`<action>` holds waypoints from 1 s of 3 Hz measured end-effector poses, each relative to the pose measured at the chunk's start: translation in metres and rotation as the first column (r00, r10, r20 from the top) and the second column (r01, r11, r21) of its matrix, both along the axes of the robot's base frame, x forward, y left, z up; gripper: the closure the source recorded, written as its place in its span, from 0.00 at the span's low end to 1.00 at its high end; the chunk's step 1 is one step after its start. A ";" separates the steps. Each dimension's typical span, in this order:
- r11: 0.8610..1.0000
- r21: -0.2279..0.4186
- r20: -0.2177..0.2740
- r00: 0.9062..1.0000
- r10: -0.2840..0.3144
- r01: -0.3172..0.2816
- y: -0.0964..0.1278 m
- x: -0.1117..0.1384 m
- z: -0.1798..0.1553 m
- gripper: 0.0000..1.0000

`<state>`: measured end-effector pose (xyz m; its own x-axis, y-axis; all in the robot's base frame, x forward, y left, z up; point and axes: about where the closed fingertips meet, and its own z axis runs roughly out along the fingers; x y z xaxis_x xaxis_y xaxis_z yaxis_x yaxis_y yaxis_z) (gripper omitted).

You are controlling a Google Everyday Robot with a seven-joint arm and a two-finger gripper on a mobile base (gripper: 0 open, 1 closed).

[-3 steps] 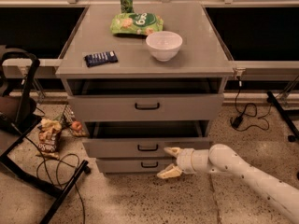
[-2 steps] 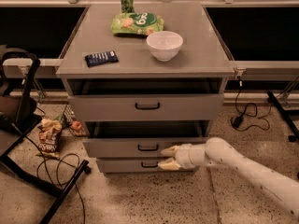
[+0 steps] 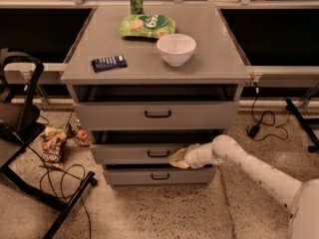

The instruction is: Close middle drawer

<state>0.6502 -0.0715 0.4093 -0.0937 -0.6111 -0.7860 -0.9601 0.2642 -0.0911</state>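
The middle drawer (image 3: 124, 153) is sitting second of three in the front of the table (image 3: 219, 68). It is sticking out a little, with a dark gap showing above its front. Its small black handle (image 3: 158, 154) is lying at the centre of that front. The pincer (image 3: 178, 158) is resting against the drawer front just right of the handle, low on the table's front. It is pressed together. The white arm (image 3: 249, 166) is reaching in from the table's right side, low over the floor.

Above, the top drawer (image 3: 209, 114) is also standing out a bit, with a dark slot showing under the tabletop. The bottom drawer (image 3: 129, 176) is sitting lowest, its front standing out further than the middle one.

On the table a white bowl (image 3: 176, 49) is standing right of centre, and a green bag (image 3: 147, 26) is lying behind it. A can (image 3: 136, 0) is standing at the back edge, and a dark bar (image 3: 108, 62) is lying near the left edge.

Left of the table, snack packets (image 3: 52, 146) are lying on the floor beside a black stand (image 3: 30, 98). Right of the table, a cable (image 3: 261, 121) is trailing.
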 end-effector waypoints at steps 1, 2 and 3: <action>1.000 0.000 0.000 1.000 0.000 0.000 0.000 0.000 0.000 1.00; 1.000 0.003 0.011 1.000 0.003 -0.003 0.004 0.004 -0.001 1.00; 1.000 0.001 0.049 0.999 0.002 -0.002 0.012 0.015 -0.003 1.00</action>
<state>0.6650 -0.0595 0.4066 -0.0538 -0.6102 -0.7904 -0.9552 0.2621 -0.1373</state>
